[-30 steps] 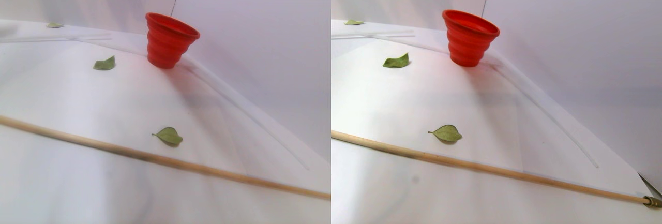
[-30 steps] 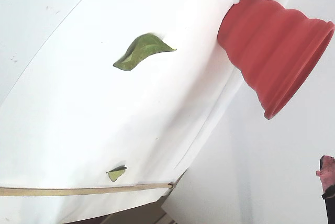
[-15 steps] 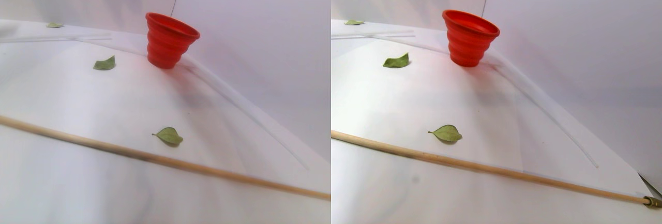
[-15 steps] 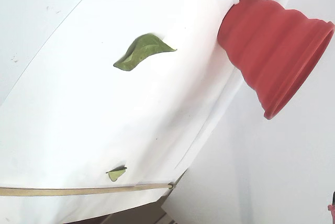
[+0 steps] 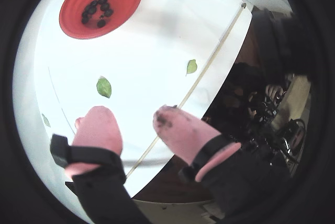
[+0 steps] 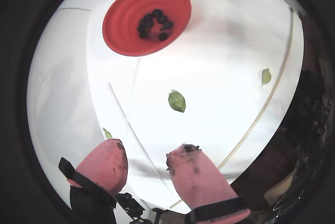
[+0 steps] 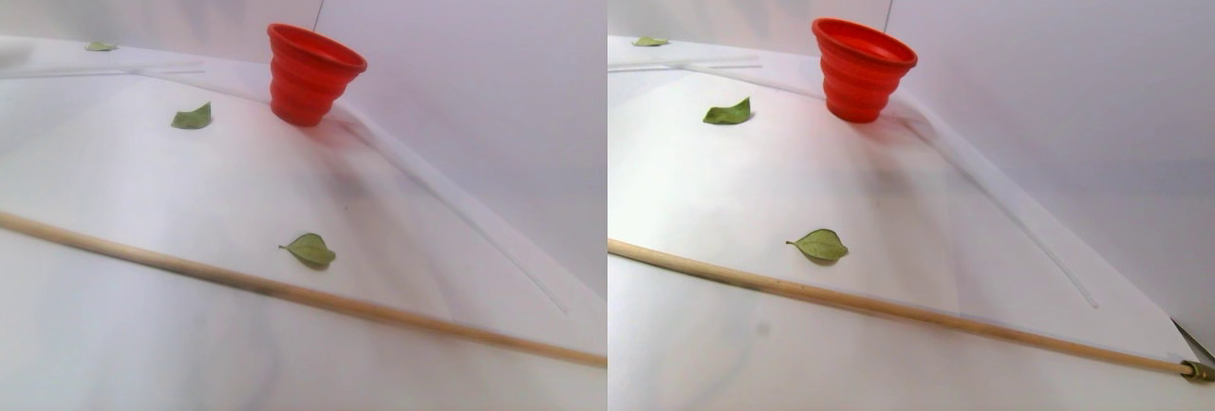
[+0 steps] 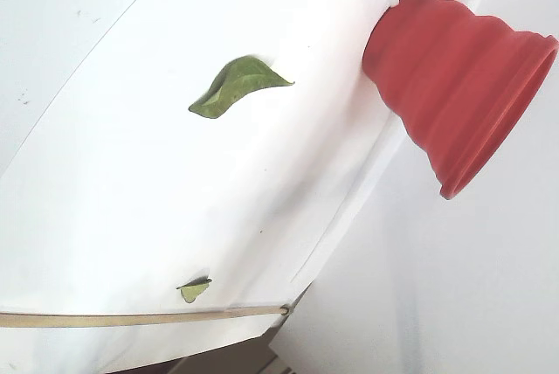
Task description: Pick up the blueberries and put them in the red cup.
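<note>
A broad white paper-covered worktop (image 7: pixel 171 193) fills the scene, bare of fruit. At its far edge in the stereo pair view stands the large red ribbed silicone-like cup (image 7: pixel 310 74), upright and widening to a thick rim. A long pale wooden dowel (image 7: pixel 285 289) lies across the near side.

Both wrist views look down into the cup from high above, where the small round blue-black blueberries (image 6: pixel 153 24) sit clustered on its floor; the cluster is too tight for a sure count, though it looks like more than four. The gripper (image 6: pixel 145 156) hangs well clear of the cup, its two pink padded fingers (image 6: pixel 194 171) spread apart with nothing between them, one tip smudged dark.

Three small green leaves lie scattered: one (image 7: pixel 193 117) just left of the cup, one (image 7: pixel 309 249) beside the dowel, one (image 7: pixel 99 46) at the far left.

With no berry visible on the worktop, the work appears done. The sound move would be a scan of the worktop for strays and a slow retreat that leaves the cup untouched.
</note>
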Robot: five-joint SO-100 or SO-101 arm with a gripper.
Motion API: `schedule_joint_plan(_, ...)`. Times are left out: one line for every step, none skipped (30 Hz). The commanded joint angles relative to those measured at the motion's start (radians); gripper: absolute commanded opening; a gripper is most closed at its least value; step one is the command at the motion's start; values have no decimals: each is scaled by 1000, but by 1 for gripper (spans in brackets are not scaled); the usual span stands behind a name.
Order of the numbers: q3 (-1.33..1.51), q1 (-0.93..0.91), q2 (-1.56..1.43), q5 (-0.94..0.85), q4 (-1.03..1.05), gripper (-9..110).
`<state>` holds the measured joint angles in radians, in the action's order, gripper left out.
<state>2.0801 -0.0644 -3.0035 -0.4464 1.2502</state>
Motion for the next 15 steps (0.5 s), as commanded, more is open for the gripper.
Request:
schedule_joint_plan(-117,2,-127,41,77,14)
schedule_joint_plan(-126,-6,-144,55,100,14)
schedule_joint_plan(-135,-12,-161,64,123,14)
schedule_joint_plan(-141,-18,-176,74,143,14)
schedule_joint_plan(-149,-21,-187,84,163,14)
schedule_joint_plan(-158,-23,-195,92,186,14)
schedule_joint_plan(-169,-21,-204,101,206,14)
schedule_joint_plan(-183,-20,-210,114,225,14)
schedule_joint_plan(-199,-23,-213,127,244,14)
schedule_joint_plan(-213,-26,-216,141,267,14)
schedule_joint_plan(-224,-25,-221,152,287,14)
schedule_joint_plan(-233,-28,-225,164,308,14)
schedule_joint_plan(-242,-34,-233,175,330,14)
schedule_joint_plan(-255,-37,-242,179,353,14)
schedule_joint_plan(-268,-46,-250,184,374,14)
